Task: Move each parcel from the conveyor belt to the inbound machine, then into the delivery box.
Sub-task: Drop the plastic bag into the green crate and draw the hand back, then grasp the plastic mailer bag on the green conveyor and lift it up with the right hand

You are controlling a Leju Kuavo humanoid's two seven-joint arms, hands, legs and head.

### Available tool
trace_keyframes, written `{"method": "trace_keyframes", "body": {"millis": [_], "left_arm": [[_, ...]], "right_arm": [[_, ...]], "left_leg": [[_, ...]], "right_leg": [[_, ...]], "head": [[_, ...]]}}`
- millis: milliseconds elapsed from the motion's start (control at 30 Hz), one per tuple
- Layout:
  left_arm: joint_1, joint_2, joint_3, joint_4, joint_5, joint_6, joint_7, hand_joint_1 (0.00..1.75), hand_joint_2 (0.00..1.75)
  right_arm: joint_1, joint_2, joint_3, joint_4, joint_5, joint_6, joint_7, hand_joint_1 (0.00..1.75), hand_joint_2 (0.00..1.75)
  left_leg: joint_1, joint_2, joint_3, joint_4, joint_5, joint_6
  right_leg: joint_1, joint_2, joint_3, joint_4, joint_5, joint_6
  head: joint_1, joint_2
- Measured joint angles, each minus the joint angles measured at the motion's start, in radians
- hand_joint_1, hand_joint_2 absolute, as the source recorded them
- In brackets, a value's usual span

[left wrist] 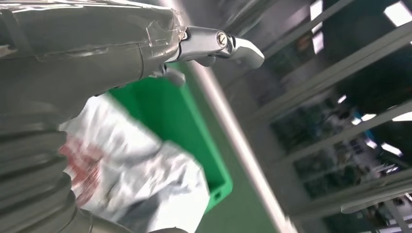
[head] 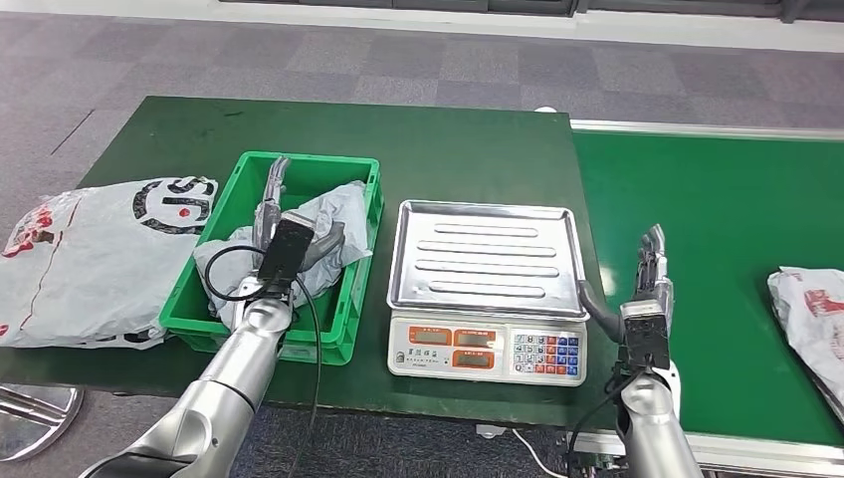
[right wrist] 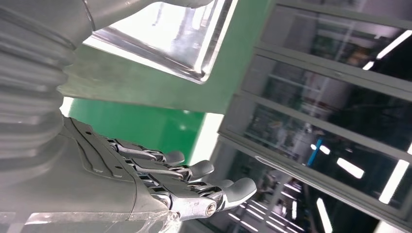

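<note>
Green crate [head: 350, 321] on the dark green table [head: 458, 149], with a grey parcel [head: 333, 224] lying inside, directly under the left hand [head: 274, 214]. Left hand hovering above that parcel, fingers [left wrist: 228, 46] stretched out straight and apart, gripping nothing. Just to that hand's right, a scale [head: 486, 289] with a bare steel tray. Right hand [head: 652, 274] raised at the scale's right edge, over the seam between table and conveyor belt [head: 717, 209], fingers [right wrist: 194, 170] extended and spread, thumb out toward the tray, holding nothing. Well to its right, a white parcel [head: 811, 319] on the belt. Just left of the crate, another white bag [head: 95, 259] on the table.
</note>
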Motion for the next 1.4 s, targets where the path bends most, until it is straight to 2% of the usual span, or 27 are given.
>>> {"method": "trace_keyframes", "body": {"millis": [67, 133, 200, 267, 433, 633, 800, 1100, 1267, 1400], "left_arm": [[0.010, -0.003, 0.018, -0.003, 0.167, -0.141, -0.009, 0.00, 0.00], [0.022, -0.003, 0.032, 0.000, 0.316, -0.255, -0.037, 0.00, 0.00], [0.036, 0.000, 0.037, -0.001, 0.385, -0.312, -0.053, 0.00, 0.87], [0.050, 0.002, 0.039, -0.012, 0.411, -0.325, -0.057, 0.00, 1.75], [0.083, 0.006, 0.039, -0.065, 0.449, -0.363, -0.061, 0.00, 1.75], [0.095, 0.012, 0.028, -0.078, 0.462, -0.536, -0.061, 0.00, 1.75], [0.097, 0.014, 0.017, -0.075, 0.457, -0.550, -0.061, 0.00, 1.75], [0.098, 0.015, 0.013, -0.071, 0.448, -0.541, -0.061, 0.00, 1.75], [0.102, 0.023, -0.016, -0.062, 0.383, -0.465, -0.061, 0.00, 1.75], [0.085, 0.033, -0.021, -0.030, 0.397, -0.494, -0.062, 0.00, 1.75]], "right_arm": [[0.000, -0.005, -0.009, -0.035, -0.003, 0.003, 0.001, 0.00, 1.75], [0.000, -0.017, -0.018, -0.074, -0.015, 0.021, 0.013, 0.00, 1.75], [-0.001, -0.032, -0.025, -0.110, -0.027, 0.049, 0.029, 0.00, 1.75], [-0.002, -0.044, -0.031, -0.135, -0.031, 0.069, 0.037, 0.00, 1.75], [-0.013, -0.074, -0.037, -0.180, 0.012, 0.065, 0.072, 0.00, 1.75], [-0.077, -0.155, -0.086, -0.122, 0.256, -0.087, 0.273, 0.00, 1.75], [-0.108, -0.202, -0.123, -0.041, 0.276, -0.097, 0.265, 0.00, 1.75], [-0.126, -0.219, -0.131, 0.016, 0.294, -0.100, 0.283, 0.00, 1.75], [-0.163, -0.276, -0.167, 0.169, 0.469, -0.092, 0.522, 0.00, 1.75], [-0.186, -0.331, -0.242, 0.340, 0.547, -0.126, 0.607, 0.00, 1.75]], "left_leg": [[0.000, 0.000, 0.000, 0.000, 0.000, 0.000], [0.000, 0.000, 0.000, 0.000, 0.000, 0.000], [0.000, 0.000, 0.000, 0.000, 0.000, 0.000], [0.000, 0.000, 0.000, 0.000, 0.000, 0.000], [0.000, 0.000, 0.000, 0.000, 0.000, 0.000], [-0.001, -0.002, 0.001, 0.000, 0.001, 0.001], [-0.001, -0.003, 0.002, 0.000, 0.001, 0.002], [-0.001, -0.003, 0.002, 0.000, 0.002, 0.002], [-0.001, -0.005, 0.002, 0.000, 0.002, 0.003], [-0.004, -0.009, 0.004, 0.000, 0.002, 0.005]], "right_leg": [[0.000, -0.001, 0.000, 0.000, 0.000, 0.000], [0.000, 0.000, 0.000, 0.000, 0.000, 0.000], [0.000, 0.000, 0.000, 0.000, 0.000, 0.000], [0.000, 0.000, 0.000, 0.000, 0.000, 0.000], [0.000, -0.001, 0.001, 0.000, 0.000, 0.000], [-0.001, -0.004, 0.002, 0.000, 0.000, 0.001], [-0.001, -0.004, 0.003, 0.000, 0.001, 0.002], [-0.001, -0.004, 0.003, 0.000, 0.001, 0.001], [-0.002, -0.006, 0.004, 0.000, 0.001, 0.003], [-0.004, -0.009, 0.007, 0.000, -0.001, 0.005]], "head": [[0.000, 0.000], [0.000, 0.000], [0.000, 0.000], [0.000, 0.000], [0.000, 0.000], [0.000, 0.000], [0.000, 0.000], [0.000, 0.000], [0.000, 0.000], [0.000, 0.000]]}}
